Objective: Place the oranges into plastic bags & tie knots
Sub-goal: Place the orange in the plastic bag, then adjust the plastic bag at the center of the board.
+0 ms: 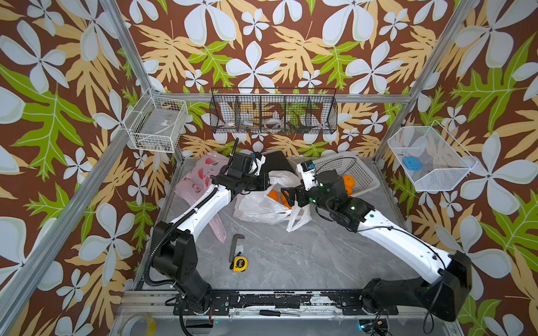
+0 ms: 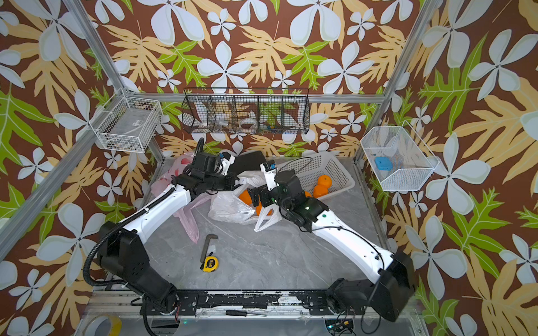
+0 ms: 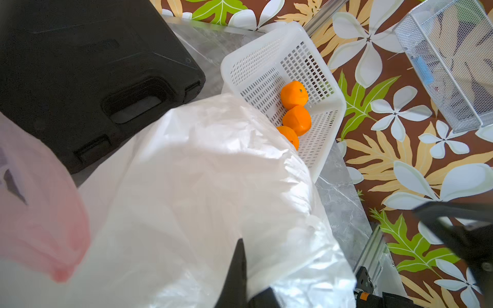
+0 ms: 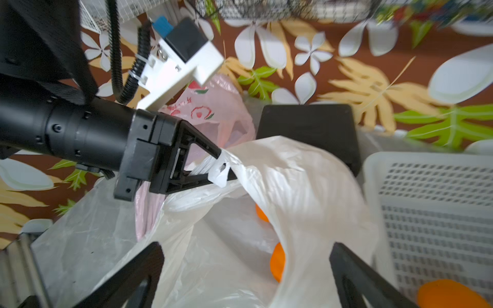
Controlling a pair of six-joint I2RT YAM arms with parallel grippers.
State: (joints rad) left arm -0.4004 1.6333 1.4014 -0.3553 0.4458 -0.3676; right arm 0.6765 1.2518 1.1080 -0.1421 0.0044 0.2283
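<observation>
Folds of the white bag (image 4: pixel 306 186) hide most of its oranges (image 4: pixel 277 262).

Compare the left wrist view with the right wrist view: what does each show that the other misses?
Only the left wrist view: three oranges in a row in the white basket (the right wrist view catches part of one), and the wall-mounted mesh basket. Only the right wrist view: the left gripper shut on the bunched edge of the white bag, two more oranges inside that bag, and the right gripper open over its mouth. Both: the white bag, pink bag, black case and white basket.
</observation>
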